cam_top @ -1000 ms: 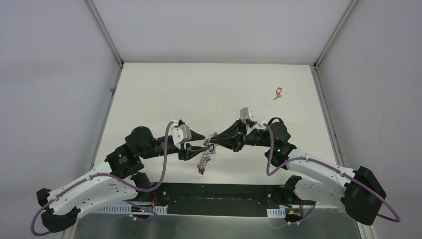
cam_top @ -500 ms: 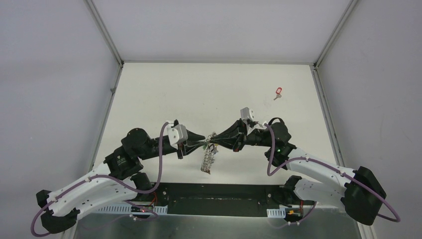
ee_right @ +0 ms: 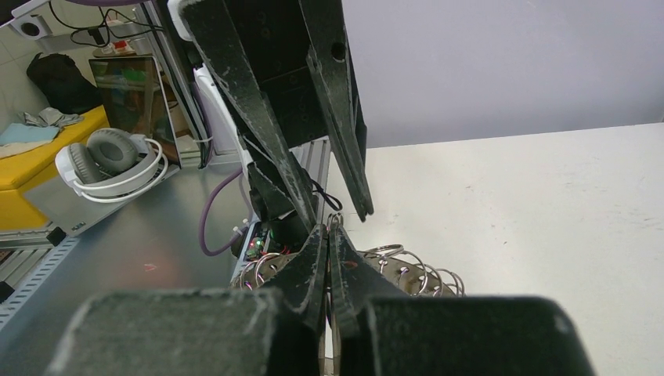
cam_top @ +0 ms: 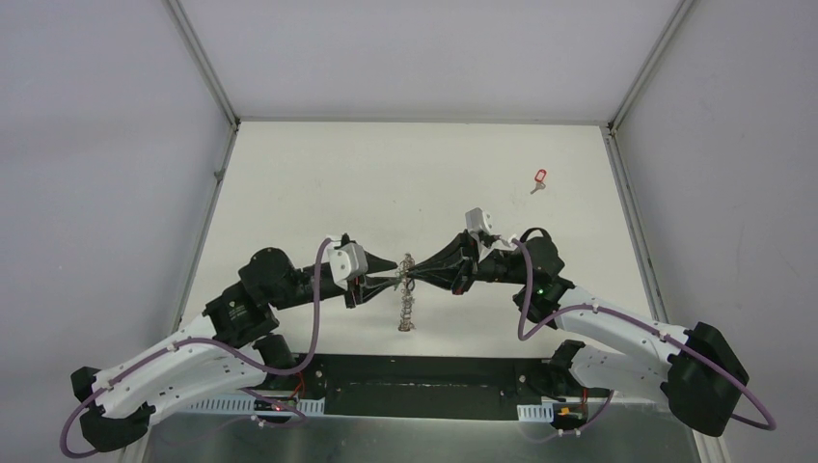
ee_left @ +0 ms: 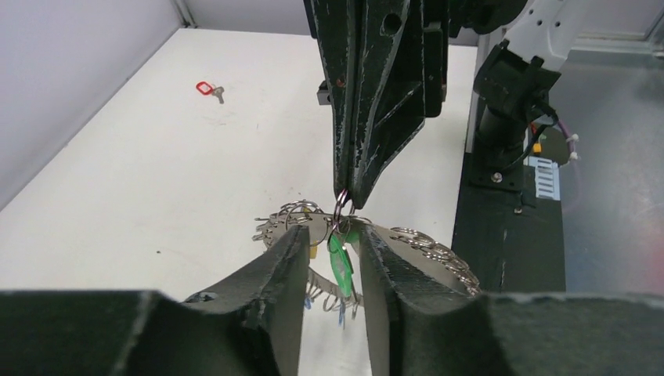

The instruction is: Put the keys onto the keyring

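Risks losing the keyring (cam_top: 409, 307), hung above the table (ee_left: 156, 180) from 1 split ring (ee_left: 341, 207) in the tight-shut right pincer (ee_left: 348, 196), through a sideways tug by the half-open left pincer (ee_left: 333, 233) straddling, not gripping, the green-tagged key (ee_left: 341, 266).

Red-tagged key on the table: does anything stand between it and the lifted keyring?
Nothing lies on the table between them. The red-tagged key lies alone; only the right gripper, shut on a small ring of the keyring, hangs over that stretch.
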`<state>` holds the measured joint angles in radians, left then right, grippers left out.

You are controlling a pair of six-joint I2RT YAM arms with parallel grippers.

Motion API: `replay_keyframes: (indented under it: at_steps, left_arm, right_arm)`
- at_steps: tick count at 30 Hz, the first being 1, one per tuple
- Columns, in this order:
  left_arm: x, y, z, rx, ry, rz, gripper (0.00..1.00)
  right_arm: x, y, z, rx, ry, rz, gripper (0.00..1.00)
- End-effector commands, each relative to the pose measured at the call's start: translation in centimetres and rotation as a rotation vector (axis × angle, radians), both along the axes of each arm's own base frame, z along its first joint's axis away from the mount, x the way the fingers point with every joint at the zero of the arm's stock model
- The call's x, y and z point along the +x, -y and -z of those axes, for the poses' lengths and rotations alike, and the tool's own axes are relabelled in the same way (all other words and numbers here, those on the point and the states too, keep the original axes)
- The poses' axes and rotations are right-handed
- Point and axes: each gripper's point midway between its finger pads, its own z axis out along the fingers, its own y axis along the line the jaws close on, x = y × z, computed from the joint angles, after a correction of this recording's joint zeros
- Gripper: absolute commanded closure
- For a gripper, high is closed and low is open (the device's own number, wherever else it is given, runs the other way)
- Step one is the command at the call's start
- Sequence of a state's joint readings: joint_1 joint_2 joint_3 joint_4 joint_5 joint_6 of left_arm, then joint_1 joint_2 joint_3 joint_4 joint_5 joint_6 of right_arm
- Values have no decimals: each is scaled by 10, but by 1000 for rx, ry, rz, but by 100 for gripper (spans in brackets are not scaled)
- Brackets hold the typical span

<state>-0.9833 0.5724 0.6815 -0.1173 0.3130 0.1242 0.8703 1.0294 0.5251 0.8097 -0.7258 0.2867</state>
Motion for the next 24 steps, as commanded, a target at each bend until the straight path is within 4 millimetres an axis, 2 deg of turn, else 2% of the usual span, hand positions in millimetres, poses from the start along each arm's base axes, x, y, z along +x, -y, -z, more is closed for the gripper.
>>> replay_keyframes:
  at_steps: [1,6,17,24]
  left_arm:
    - [1,6,5,18,-1,11,73]
    - [0,7,8,30,0,19,95]
    - [-7,3,28,76,-46,38,95]
    - [-6,9,44,125,-85,50,84]
  right_arm:
    - [-9,4,-35,88,78,-27,100]
    - [-8,4,-34,86,76,-21,100]
    - [-8,5,-40,96,81,-17,100]
    - [-10,6,-45,106,87,-20,100]
